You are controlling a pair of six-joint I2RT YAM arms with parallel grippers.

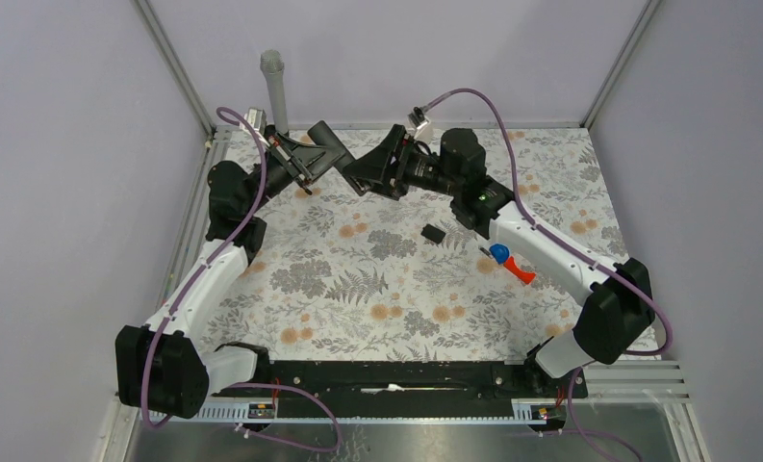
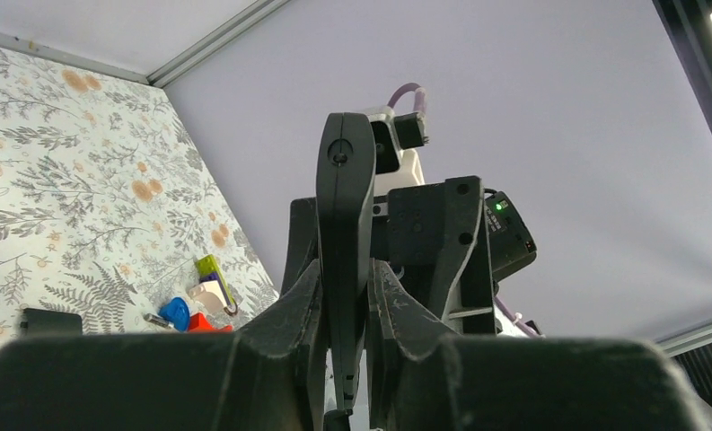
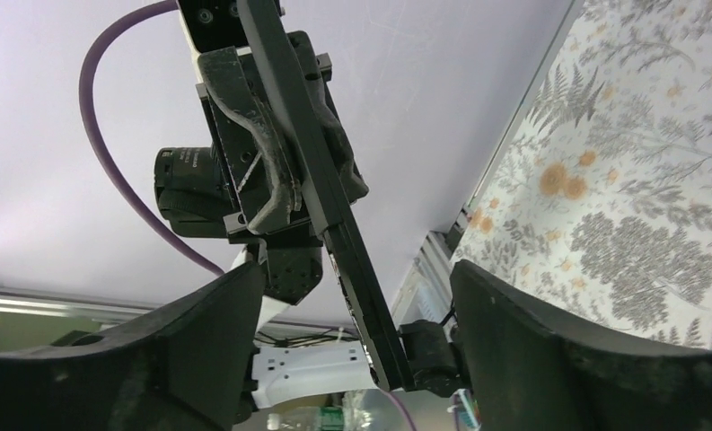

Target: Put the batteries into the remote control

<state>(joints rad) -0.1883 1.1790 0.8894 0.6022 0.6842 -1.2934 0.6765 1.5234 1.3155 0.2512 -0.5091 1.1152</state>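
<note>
The remote control is a slim black bar held off the table, gripped edge-on by my left gripper, which is shut on it. In the right wrist view the remote runs from top to bottom with the left fingers clamped on its upper part. My right gripper is open wide, its jaws on either side of the remote's lower end without touching it. In the top view the two grippers meet at the back, left and right. One battery lies on the cloth, also visible in the left wrist view.
A short stubby black piece lies mid-table. Red and blue toy pieces lie beside the battery, with a green and purple piece near them. A grey tube stands at the back left. Walls enclose the floral cloth.
</note>
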